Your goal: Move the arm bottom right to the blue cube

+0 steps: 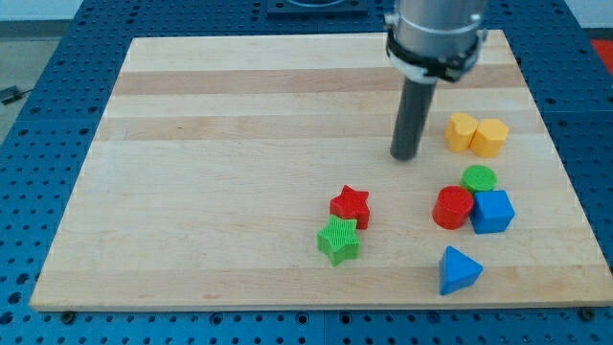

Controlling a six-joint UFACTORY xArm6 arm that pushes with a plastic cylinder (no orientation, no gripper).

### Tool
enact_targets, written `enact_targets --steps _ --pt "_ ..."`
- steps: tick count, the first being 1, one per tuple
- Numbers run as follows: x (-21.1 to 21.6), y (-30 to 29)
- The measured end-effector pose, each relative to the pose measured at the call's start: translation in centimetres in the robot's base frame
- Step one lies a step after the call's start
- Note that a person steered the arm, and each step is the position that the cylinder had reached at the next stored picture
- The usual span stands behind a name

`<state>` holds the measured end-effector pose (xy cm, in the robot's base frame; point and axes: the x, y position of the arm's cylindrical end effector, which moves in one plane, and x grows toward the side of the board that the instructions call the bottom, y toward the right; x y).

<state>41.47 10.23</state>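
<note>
Above and to the view's left of the cluster at the desk's (239, 105) right side, my tip (405, 156) stands on bare wood; this tool is a plain rod holding nothing. Most of the approach looks undone: the spot below-right of the blue plastic cube (493, 212) is unreached. That cube touches a red cylinder (452, 207), with a green cylinder (479, 178) just above it.

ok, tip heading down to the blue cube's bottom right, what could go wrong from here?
My tip sits above the cluster. A straight path to the blue cube crosses the green cylinder and red cylinder, likely knocking them. The gap between the cube and the blue triangular block looks tight, so either could get nudged.
</note>
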Motion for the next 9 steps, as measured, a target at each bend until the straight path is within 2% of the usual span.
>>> enact_targets --steps 1,2,3,4,6,7,9 --pt "-9.5 0.0" --pt "-15.4 7.5" --pt "-14.7 20.3" --pt "-13.3 24.2" --pt "-11.5 24.3" --pt "-6.8 24.3" --pt "5.9 24.3"
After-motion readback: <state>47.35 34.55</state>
